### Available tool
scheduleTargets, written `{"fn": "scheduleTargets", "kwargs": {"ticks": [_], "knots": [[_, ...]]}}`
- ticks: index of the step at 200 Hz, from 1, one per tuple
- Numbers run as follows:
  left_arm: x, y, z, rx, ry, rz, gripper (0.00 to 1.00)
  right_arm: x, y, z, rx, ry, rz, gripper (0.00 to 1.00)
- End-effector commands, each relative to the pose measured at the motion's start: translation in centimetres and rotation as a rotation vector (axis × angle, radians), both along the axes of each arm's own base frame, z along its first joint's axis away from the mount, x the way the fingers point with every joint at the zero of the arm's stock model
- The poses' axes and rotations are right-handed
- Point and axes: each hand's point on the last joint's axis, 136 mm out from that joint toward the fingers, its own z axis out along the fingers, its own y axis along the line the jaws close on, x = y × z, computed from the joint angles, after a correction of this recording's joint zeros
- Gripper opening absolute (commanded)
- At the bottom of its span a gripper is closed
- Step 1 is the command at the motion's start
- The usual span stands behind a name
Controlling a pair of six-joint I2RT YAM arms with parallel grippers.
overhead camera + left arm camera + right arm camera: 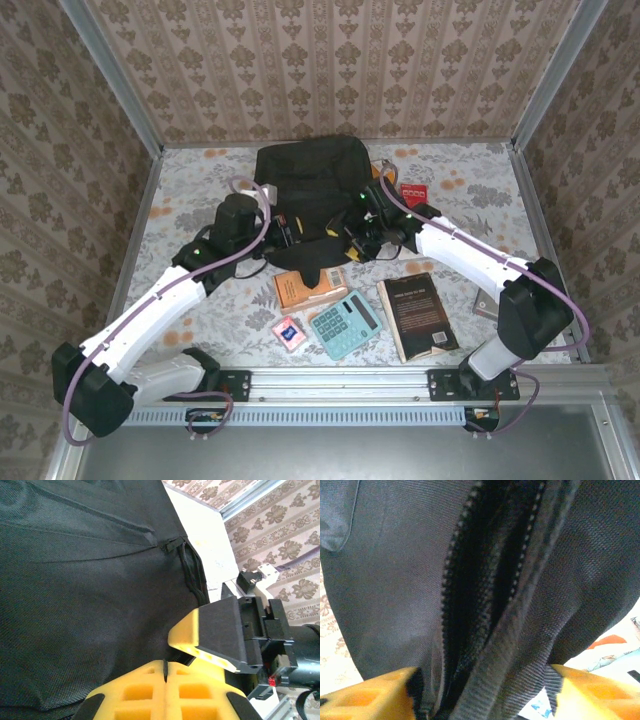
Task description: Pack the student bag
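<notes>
Here the student bag (pixel 395 580) sits between the right hand's (pixel 485 692) fingers (pixel 370 692)

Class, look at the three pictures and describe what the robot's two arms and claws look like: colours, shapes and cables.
The left arm and right arm have white shells with black joints and bases, and a purple cable runs along each. The left claw has blocky yellow fingers with square recesses; the right claw has yellow fingers too.
</notes>
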Motion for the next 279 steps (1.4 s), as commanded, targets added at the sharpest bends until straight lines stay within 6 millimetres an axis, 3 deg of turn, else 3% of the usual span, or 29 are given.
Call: {"fn": "scheduleTargets", "kwargs": {"ticks": [1,24,47,62,116,149,209,279], "knots": [[0.3,-1.0,1.9,-0.048,-0.054,-0.004,0.0,0.1,-0.4,0.6,0.024,0.006,-0.058,0.58],[-0.1,-1.2,0.8,-0.029,-0.045,-0.013,0.0,-0.3,-1.1,0.0,-0.022,0.025,-0.056,0.55],[-0.4,-1.2,-0.5,0.007,-0.029,-0.019,0.0,-0.9,-1.6,-0.7,-0.055,0.049,-0.048,0.6],[-0.4,-1.1,-1.2,0.024,-0.021,-0.014,0.0,-1.0,-1.6,-1.2,-0.06,0.058,-0.042,0.58],[0.0,0.4,-2.0,0.095,-0.044,0.031,0.0,-1.8,-2.5,-2.7,-0.121,0.083,-0.03,0.19],[-0.1,1.8,-2.4,0.116,-0.041,0.059,0.0,-2.0,-3.0,-3.8,-0.163,0.099,-0.015,0.05],[-1.2,4.4,-3.4,0.131,-0.026,0.117,0.0,-1.7,-4.3,-5.1,-0.234,0.096,-0.008,0.02],[0.2,8.5,-4.0,0.151,0.004,0.229,0.0,-1.8,-4.6,-5.2,-0.271,0.061,0.05,0.02]]}}
